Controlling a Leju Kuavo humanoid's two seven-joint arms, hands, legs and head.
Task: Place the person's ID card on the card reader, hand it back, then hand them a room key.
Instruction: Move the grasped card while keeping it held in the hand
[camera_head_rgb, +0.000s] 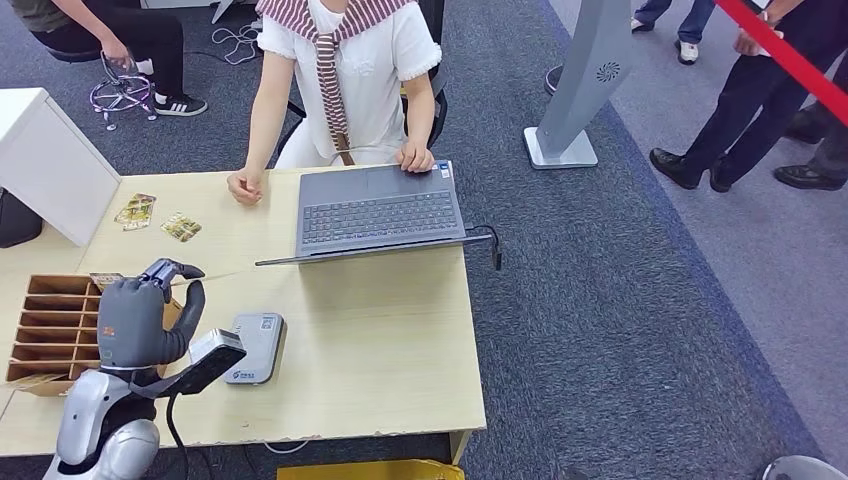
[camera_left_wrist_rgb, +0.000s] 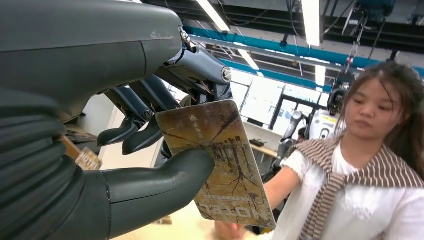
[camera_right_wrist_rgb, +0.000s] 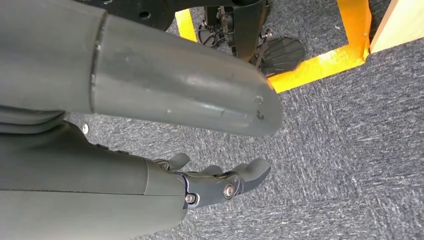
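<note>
My left hand (camera_head_rgb: 140, 315) is raised above the wooden organiser at the table's left. Between its thumb and fingers (camera_left_wrist_rgb: 150, 135) it pinches a gold-brown room key card (camera_left_wrist_rgb: 217, 160), facing the seated person (camera_head_rgb: 345, 70). The grey card reader (camera_head_rgb: 256, 346) lies flat on the table just right of my left hand. The person's one hand (camera_head_rgb: 244, 186) rests on the table's far edge and the other on the laptop (camera_head_rgb: 378, 210). My right hand (camera_right_wrist_rgb: 220, 182) hangs beside me over grey carpet, fingers apart and holding nothing.
A wooden compartment organiser (camera_head_rgb: 50, 330) stands at the table's left. More patterned cards (camera_head_rgb: 136, 210) (camera_head_rgb: 181, 227) lie beyond it. A white box (camera_head_rgb: 50, 160) sits at the far left. Other people stand at the back right near a grey kiosk (camera_head_rgb: 580, 90).
</note>
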